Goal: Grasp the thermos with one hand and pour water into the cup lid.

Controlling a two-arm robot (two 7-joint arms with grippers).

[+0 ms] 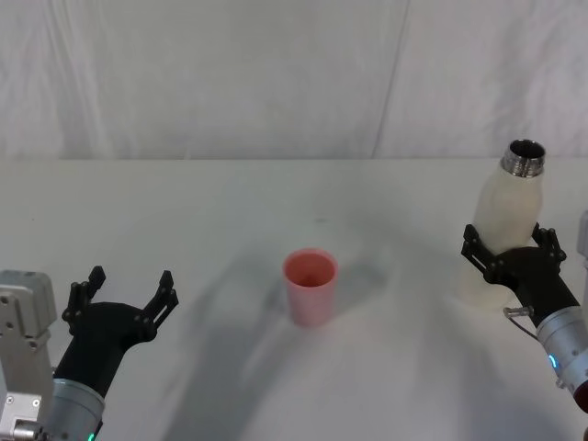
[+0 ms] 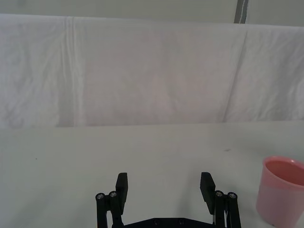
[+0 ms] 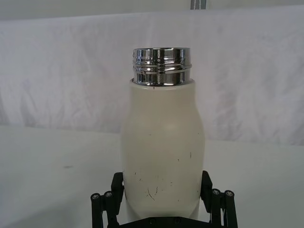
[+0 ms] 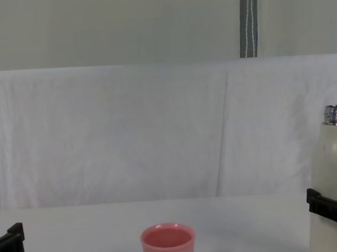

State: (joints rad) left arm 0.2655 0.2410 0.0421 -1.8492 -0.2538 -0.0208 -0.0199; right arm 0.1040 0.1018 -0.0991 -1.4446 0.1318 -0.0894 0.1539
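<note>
The thermos (image 1: 505,211) stands upright at the right side of the table, cream-white, its steel neck open at the top. My right gripper (image 1: 510,246) is open around its lower body, one black finger on each side, as the right wrist view shows for the thermos (image 3: 161,152) and the gripper (image 3: 162,183). The cup lid (image 1: 310,287), a small pink cup, stands upright mid-table, well to the left of the thermos. My left gripper (image 1: 130,280) hovers open and empty at the near left, with the cup lid (image 2: 281,192) off to its side.
The white table (image 1: 230,211) runs back to a white cloth backdrop. In the chest view the cup lid (image 4: 167,243) sits low in the middle and the thermos (image 4: 331,162) stands at the right edge.
</note>
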